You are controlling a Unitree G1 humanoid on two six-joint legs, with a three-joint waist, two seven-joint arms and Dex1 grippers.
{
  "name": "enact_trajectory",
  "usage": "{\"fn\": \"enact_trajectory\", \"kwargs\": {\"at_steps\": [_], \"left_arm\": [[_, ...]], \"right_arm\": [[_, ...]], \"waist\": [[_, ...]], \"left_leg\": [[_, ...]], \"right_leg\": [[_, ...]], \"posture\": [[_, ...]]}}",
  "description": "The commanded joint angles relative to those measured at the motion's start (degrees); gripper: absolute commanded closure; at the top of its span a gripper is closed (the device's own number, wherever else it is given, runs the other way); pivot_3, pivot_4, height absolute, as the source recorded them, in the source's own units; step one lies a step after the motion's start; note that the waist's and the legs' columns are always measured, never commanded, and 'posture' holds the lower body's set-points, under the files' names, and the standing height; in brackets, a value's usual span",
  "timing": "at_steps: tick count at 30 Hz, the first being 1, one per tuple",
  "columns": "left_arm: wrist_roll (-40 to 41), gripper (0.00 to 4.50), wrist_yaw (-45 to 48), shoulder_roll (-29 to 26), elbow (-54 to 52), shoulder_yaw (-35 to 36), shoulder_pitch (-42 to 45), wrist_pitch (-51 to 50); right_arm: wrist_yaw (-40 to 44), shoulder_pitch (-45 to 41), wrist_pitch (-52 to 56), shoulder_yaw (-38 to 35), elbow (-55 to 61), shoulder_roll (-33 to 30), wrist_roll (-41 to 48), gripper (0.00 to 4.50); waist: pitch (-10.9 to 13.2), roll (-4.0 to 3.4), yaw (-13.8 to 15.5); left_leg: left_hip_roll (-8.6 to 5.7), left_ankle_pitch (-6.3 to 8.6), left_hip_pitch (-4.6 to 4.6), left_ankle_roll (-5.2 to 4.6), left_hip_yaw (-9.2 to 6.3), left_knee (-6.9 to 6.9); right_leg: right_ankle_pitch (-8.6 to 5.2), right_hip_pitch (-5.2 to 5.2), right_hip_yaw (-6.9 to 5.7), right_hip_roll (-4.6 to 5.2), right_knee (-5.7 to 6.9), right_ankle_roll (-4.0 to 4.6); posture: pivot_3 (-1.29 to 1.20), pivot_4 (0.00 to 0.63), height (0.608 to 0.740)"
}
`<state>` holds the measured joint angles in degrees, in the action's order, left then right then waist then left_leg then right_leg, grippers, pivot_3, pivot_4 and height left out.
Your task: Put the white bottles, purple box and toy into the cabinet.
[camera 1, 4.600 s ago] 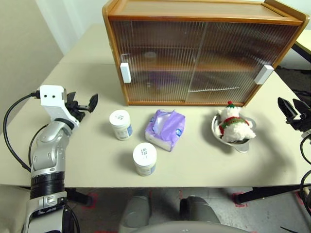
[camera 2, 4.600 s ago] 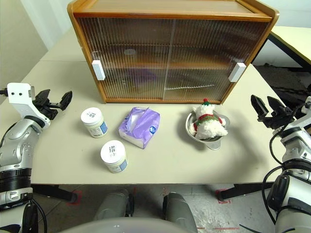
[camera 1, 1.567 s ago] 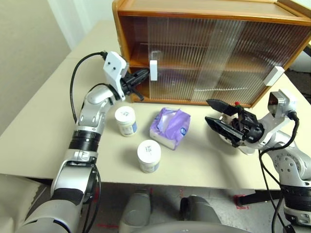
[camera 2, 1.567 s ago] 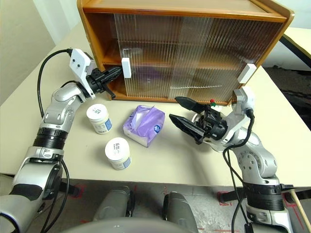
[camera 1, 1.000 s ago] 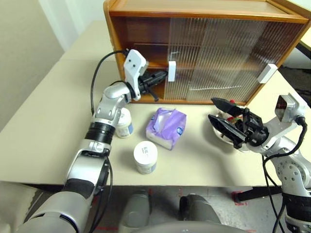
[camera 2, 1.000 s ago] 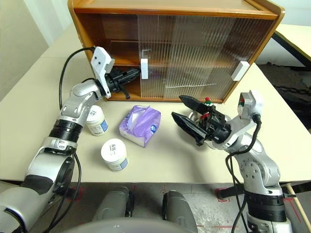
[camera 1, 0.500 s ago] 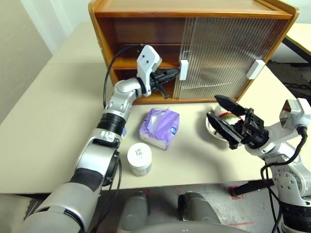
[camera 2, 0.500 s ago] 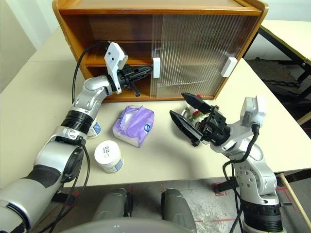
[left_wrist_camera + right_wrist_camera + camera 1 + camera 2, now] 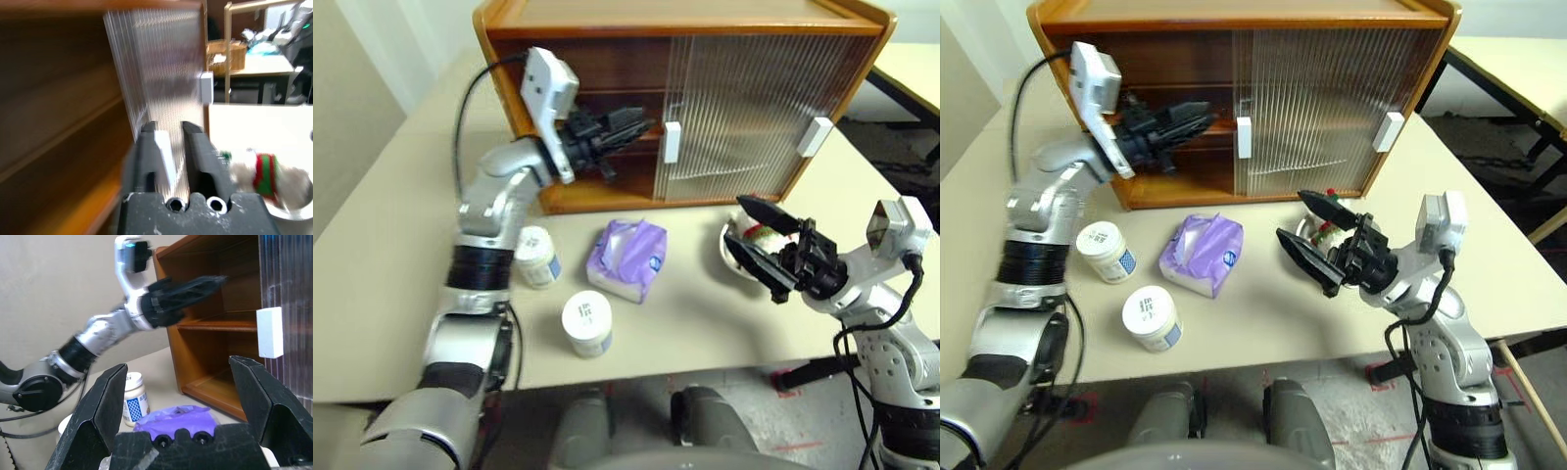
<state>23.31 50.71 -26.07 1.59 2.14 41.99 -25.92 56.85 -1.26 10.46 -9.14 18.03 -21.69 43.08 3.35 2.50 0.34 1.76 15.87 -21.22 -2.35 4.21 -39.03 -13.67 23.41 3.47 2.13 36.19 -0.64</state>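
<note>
Cabinet (image 9: 607, 59) open on its left — goods on the counter (image 9: 391, 264).
Left hand (image 9: 641, 124), fingers slightly parted, empty; bottles (image 9: 587, 323) and purple box (image 9: 626, 259) lie below it; right hand (image 9: 749, 240), spread, nearest the toy (image 9: 762, 232).

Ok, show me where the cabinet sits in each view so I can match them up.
Left eye: the cabinet spans the top, behind the left gripper.
Right eye: likewise across the top.
Left wrist: its brown inside runs alongside the left gripper.
Right wrist: its open end stands beyond the purple box.
Shared landmark: the ribbed door, seen in all four.
</note>
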Motion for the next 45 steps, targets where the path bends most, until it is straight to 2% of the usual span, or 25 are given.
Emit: {"fn": "enact_trajectory", "kwargs": {"at_steps": [1,4,6,9,13,17,20,27,32,45], "left_arm": [[3.4,1.83,0.93,-6.1,-7.89,3.55,-5.13,-6.57],[4.26,0.65,1.85,-13.6,-10.97,10.63,-14.9,-6.47],[4.49,0.01,2.56,-16.49,-11.74,12.98,-19.5,-5.45],[5.14,0.01,4.48,-18.99,-12.6,17.13,-27.17,-2.63],[8.1,0.01,6.42,-17.87,-15.86,24.56,-39.54,-0.21],[8.99,0.01,8.3,-15.38,-18.57,24.85,-47.78,3.79],[9.25,0.01,7.76,-13.78,-18.93,24.09,-50.27,4.81],[6.36,0.01,6.82,-12.65,-15.83,19.84,-50.49,8.15],[1.95,0.01,5.72,-12.91,-9.68,15.28,-48.64,10.72],[-4.48,0.01,6.32,-11.54,1.73,5.24,-43.72,18.89]], "right_arm": [[2.08,-1.42,-0.59,0.18,-3.01,-1.06,-0.44,0.0],[3.35,-3.49,-0.78,-0.41,-5.5,-1.94,-0.51,0.0],[3.86,-4.15,-1.0,-0.54,-6.5,-2.13,-0.61,0.0],[4.3,-4.67,-1.52,-0.26,-8.26,-2.39,-1.61,0.0],[4.51,-5.18,-2.34,0.08,-10.01,-2.34,-3.1,0.0],[4.91,-5.59,-2.3,0.52,-10.46,-2.12,-3.38,0.0],[4.99,-5.82,-2.16,0.45,-10.74,-2.09,-3.48,0.0],[4.91,-6.44,-1.82,0.32,-11.09,-2.3,-3.8,0.0],[4.8,-6.17,-1.78,0.27,-10.85,-2.34,-3.88,0.0],[4.47,-6.2,-1.61,0.56,-10.09,-2.02,-3.74,0.0]], "waist": [[0.03,-0.04,0.32],[0.12,-0.17,0.35],[0.15,-0.15,0.67],[0.24,-0.15,1.45],[0.35,-0.31,2.16],[0.43,-0.4,2.72],[0.46,-0.44,3.22],[0.59,-0.64,3.79],[0.62,-0.69,3.72],[0.64,-0.68,3.66]], "left_leg": [[-0.01,0.0,0.01,0.0,-0.02,0.0],[-0.02,0.0,0.12,0.01,-0.02,0.0],[0.02,0.0,0.19,0.01,-0.05,0.0],[0.02,0.0,0.17,0.05,-0.21,0.0],[-0.04,0.06,0.16,0.17,-0.15,0.02],[-0.03,0.25,0.03,0.49,-0.23,0.02],[-0.03,0.26,-0.01,0.51,-0.24,0.04],[-0.02,0.24,-0.01,0.49,-0.28,0.04],[-0.02,0.08,-0.01,0.2,-0.26,0.04],[-0.01,0.2,-0.05,0.42,-0.27,0.05]], "right_leg": [[-0.02,0.0,-0.01,0.0,0.05,0.03],[-0.16,-0.01,0.0,0.02,0.19,0.15],[-0.26,0.0,-0.04,0.02,0.29,0.25],[-0.35,0.01,-0.18,0.07,0.38,0.32],[-0.47,0.02,-0.36,0.78,0.43,0.37],[-0.48,0.05,-0.42,1.02,0.26,0.38],[-0.49,0.03,-0.29,1.08,0.23,0.42],[-0.58,0.02,-0.38,0.94,0.24,0.49],[-0.59,0.04,-0.64,0.82,0.24,0.45],[-0.61,0.07,-0.67,0.92,0.23,0.44]], "posture": [[0.13,0.043,0.74],[0.15,0.043,0.74],[0.16,0.044,0.74],[0.16,0.046,0.74],[0.18,0.05,0.74],[0.19,0.053,0.74],[0.19,0.054,0.74],[0.19,0.053,0.74],[0.18,0.055,0.74],[0.15,0.051,0.74]]}}
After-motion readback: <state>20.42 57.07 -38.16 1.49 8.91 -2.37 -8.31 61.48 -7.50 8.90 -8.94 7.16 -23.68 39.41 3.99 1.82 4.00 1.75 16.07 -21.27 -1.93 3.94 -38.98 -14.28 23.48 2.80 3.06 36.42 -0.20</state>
